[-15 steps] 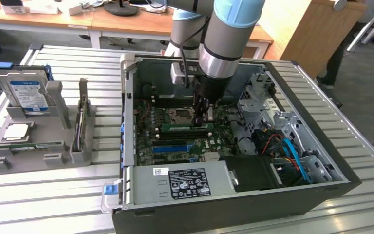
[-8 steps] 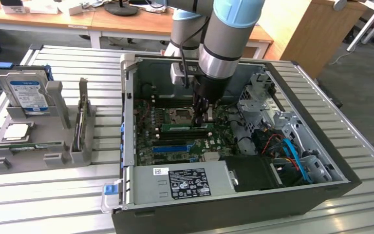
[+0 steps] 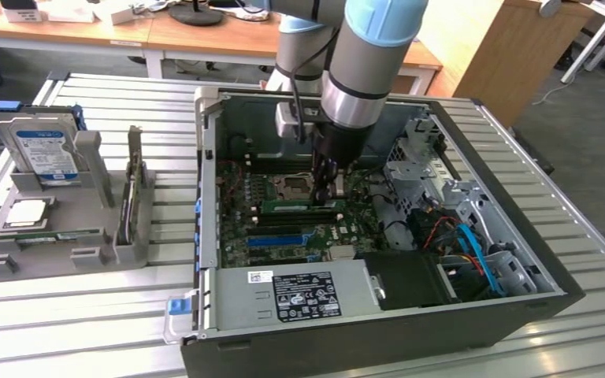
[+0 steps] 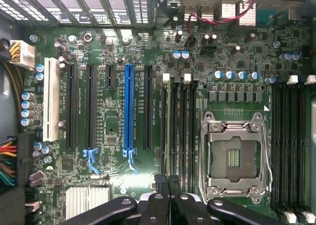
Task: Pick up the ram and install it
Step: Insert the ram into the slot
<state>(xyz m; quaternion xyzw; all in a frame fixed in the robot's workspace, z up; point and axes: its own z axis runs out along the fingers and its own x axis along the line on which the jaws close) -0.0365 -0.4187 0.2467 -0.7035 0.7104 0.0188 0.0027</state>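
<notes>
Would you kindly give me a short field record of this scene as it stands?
tool: shut, low inside the case
under tool: memory slots
beside slots: CPU socket
held: cannot tell
tray: outside the case, on the exterior view's left, carrying a hard drive
</notes>
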